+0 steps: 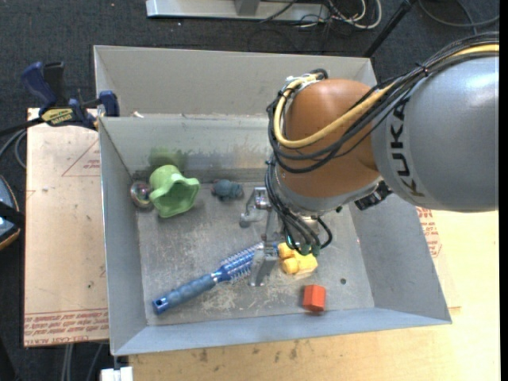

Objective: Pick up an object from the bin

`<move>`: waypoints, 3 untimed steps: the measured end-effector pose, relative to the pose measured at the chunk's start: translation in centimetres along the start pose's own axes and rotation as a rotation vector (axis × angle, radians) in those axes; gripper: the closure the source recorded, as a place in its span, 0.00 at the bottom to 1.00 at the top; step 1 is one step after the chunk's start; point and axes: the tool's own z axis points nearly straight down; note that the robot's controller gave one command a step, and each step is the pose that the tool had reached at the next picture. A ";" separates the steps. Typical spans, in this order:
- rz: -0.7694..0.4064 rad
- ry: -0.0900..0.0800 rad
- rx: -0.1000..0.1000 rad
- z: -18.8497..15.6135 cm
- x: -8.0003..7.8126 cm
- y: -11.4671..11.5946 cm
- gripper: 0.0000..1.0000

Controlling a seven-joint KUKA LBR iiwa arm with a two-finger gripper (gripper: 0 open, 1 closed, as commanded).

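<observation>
My gripper [258, 238] hangs under the orange cover in the middle of the bin, open. One silver finger [262, 267] stands at the bristle end of a blue brush [208, 279], which lies slanting toward the front left. The other finger [253, 206] is farther back, near a small grey-blue lump [227, 189]. Nothing shows between the fingers. A yellow toy [297, 263] lies just right of the near finger, partly hidden by cables.
A small red-orange block [313, 298] sits by the front wall. A green cup-like thing [174, 190] and a shiny little ball [140, 194] lie at the back left. The arm and its cover hide the bin's right rear.
</observation>
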 end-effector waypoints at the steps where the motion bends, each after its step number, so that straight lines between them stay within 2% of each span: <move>1: -0.010 -0.003 0.000 13.8 -3.5 -2.4 0.00; 2: -0.011 -0.007 -0.002 13.4 -3.6 -2.3 1.00; 3: 0.030 -0.016 -0.001 1.0 -3.9 -3.4 1.00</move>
